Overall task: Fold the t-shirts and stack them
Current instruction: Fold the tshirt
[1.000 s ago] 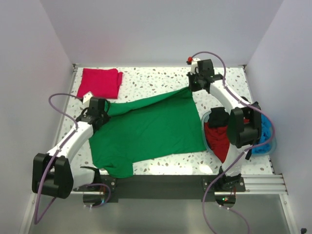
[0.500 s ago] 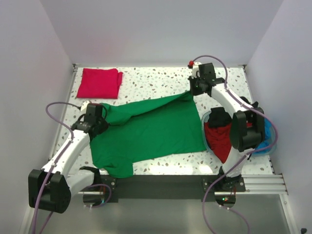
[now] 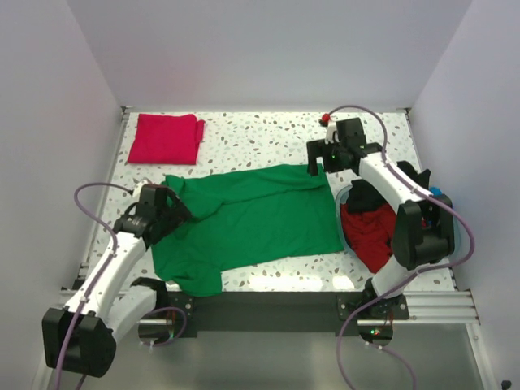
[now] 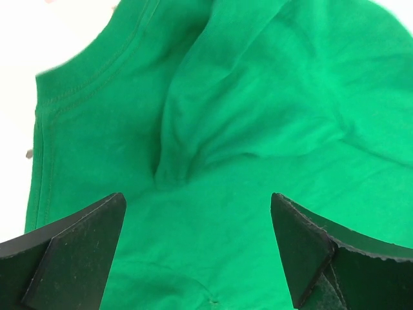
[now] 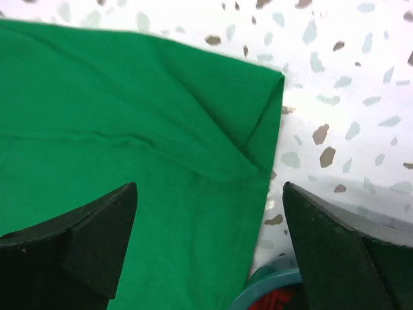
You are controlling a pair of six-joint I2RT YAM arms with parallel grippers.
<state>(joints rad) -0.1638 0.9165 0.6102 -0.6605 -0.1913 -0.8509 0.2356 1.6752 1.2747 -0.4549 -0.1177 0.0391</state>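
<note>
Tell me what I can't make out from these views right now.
Right wrist: light-blue round basket rim cut off by the bottom edge.
Top: right arm covers the basket; contents beyond the dark red cloth shirt unclear.
Left wrist: bright green cloth t-shirt runs past the frame edges.

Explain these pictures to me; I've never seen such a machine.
Two robot arms are bolted to a speckled table. One picture looks down from above; the other two come from a camera on each wrist, its black fingers at the bottom corners. A green shirt lies in the middle, a folded crimson shirt sits far left, and a basket on the right holds a dark red shirt. The left gripper and right gripper are both open over the green shirt, holding nothing.
</note>
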